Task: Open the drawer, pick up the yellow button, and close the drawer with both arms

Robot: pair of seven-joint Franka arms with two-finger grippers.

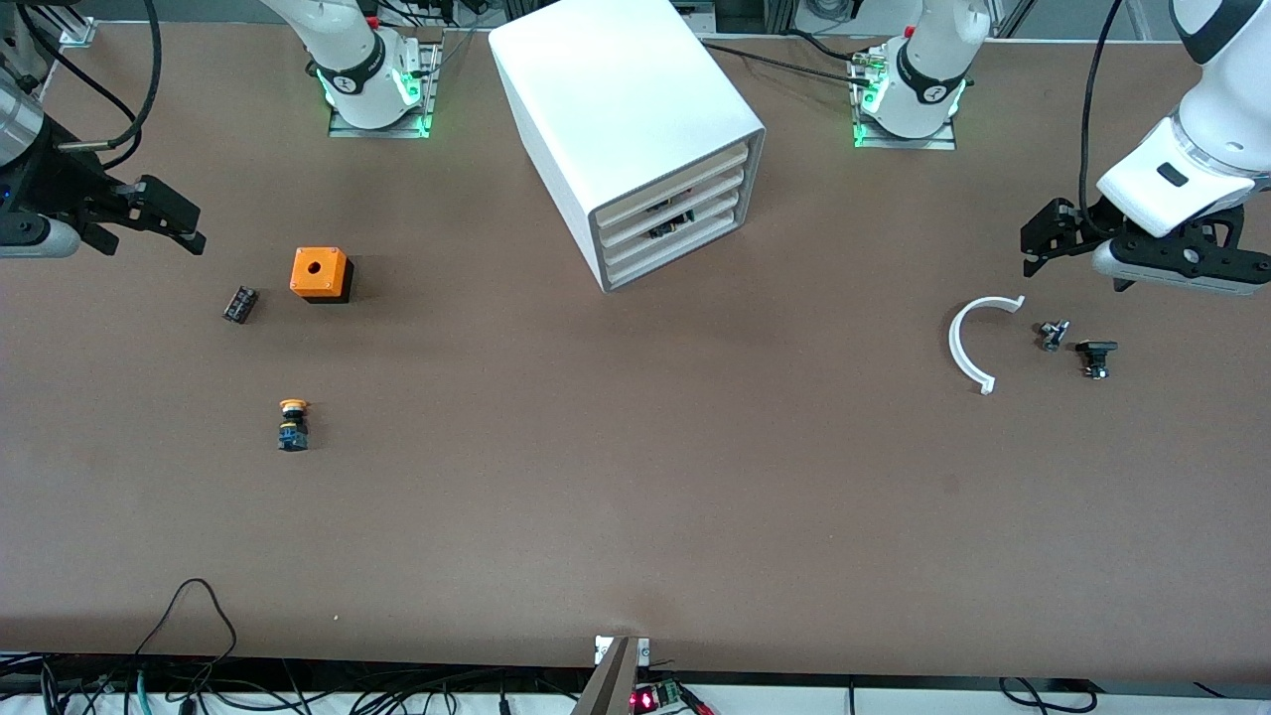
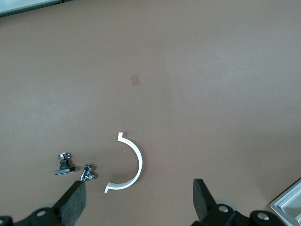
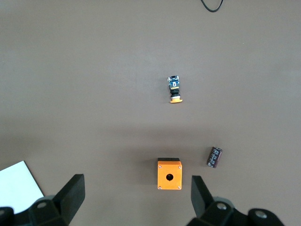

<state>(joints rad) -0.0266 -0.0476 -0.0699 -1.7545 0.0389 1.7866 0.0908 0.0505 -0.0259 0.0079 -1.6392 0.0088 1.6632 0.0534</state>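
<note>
- The right gripper (image 1: 189, 230) hangs in the air over the right arm's end of the table, its fingers (image 3: 70, 195) spread wide with nothing between them.
- Closest to it on the table sit the orange box (image 1: 320, 274) with its round hole and, just beside that, a small black ribbed block (image 1: 239, 304).
- The button (image 1: 293, 424) lies on its side on the bare table (image 1: 635, 477), nearer the front camera than the orange box and well apart from it; its orange-yellow cap points toward the box.
- The left gripper (image 1: 1038, 243) hovers over the left arm's end of the table, fingers (image 2: 75, 200) also wide apart and empty.
- Near it lie a white half-ring (image 1: 968, 343) and two small dark metal fittings (image 1: 1053, 335) (image 1: 1095, 357), side by side.
- Between the arms' bases stands the white cabinet (image 1: 626, 129), turned at an angle. Its top drawer (image 1: 675, 181) sits pushed in, flush with the three below it.
</note>
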